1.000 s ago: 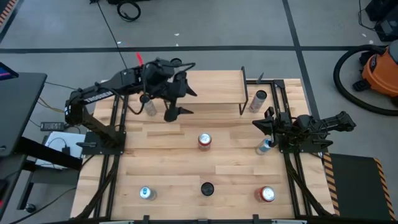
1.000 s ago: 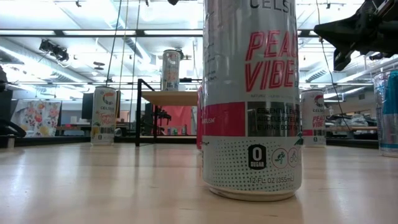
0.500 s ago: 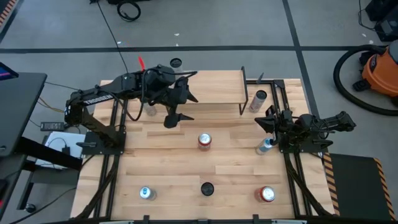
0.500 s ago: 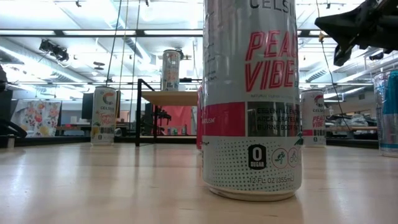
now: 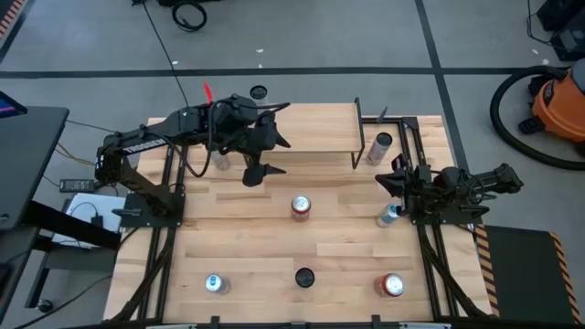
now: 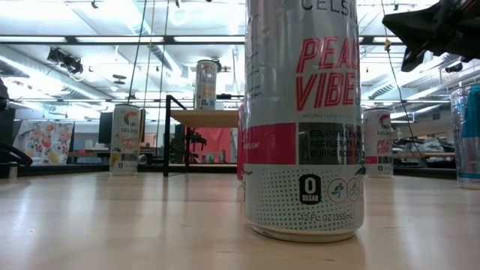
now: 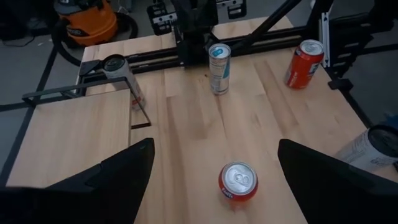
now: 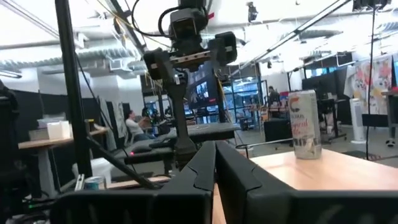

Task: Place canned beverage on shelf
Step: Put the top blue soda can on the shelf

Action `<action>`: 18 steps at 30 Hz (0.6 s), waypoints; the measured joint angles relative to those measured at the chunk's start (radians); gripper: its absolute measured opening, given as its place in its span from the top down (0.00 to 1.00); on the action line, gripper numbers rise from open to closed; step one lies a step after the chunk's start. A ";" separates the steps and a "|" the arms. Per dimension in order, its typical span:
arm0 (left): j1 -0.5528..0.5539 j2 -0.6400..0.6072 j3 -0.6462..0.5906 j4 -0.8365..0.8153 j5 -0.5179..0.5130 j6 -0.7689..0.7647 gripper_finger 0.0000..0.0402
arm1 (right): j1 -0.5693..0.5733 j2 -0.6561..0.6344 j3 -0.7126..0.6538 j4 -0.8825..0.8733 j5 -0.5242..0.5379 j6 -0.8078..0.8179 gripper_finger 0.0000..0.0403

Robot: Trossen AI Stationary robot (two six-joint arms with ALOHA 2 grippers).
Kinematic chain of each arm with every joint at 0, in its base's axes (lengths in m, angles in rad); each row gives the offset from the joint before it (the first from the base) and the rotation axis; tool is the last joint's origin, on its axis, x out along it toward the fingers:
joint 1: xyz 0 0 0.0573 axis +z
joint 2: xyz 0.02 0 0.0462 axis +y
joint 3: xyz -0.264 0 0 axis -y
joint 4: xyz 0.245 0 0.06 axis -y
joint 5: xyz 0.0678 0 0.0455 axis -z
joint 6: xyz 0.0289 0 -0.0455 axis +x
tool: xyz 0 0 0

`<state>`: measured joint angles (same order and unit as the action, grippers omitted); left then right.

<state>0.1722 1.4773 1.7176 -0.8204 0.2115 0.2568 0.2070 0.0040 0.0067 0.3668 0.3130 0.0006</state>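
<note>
While the left gripper (image 5: 262,155) is held wide open and empty over the shelf (image 5: 315,137), the red can (image 5: 300,206) nearby could be toppled; the right gripper (image 5: 397,178) is shut.

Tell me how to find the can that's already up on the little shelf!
Look at the far edge of the wooden table, where a small shelf with a light board and thin black legs stands. One tall silver can stands upright on its board, toward the left arm's side. It is the only can raised off the table; all the others stand on the tabletop.
</note>
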 joint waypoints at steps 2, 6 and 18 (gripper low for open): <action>0.000 0.000 0.000 0.000 0.000 -0.027 0.12 | 0.000 0.000 0.000 0.000 -0.001 0.012 0.90; 0.000 0.000 0.000 0.000 0.000 -0.070 0.12 | 0.000 0.000 0.000 -0.006 -0.044 0.003 0.81; 0.001 0.000 0.000 0.063 -0.031 -0.080 0.12 | 0.000 0.000 0.000 -0.017 0.029 -0.049 0.56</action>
<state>0.1730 1.4773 1.7176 -0.7576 0.1810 0.1764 0.2073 0.0044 0.0064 0.3498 0.3421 -0.0483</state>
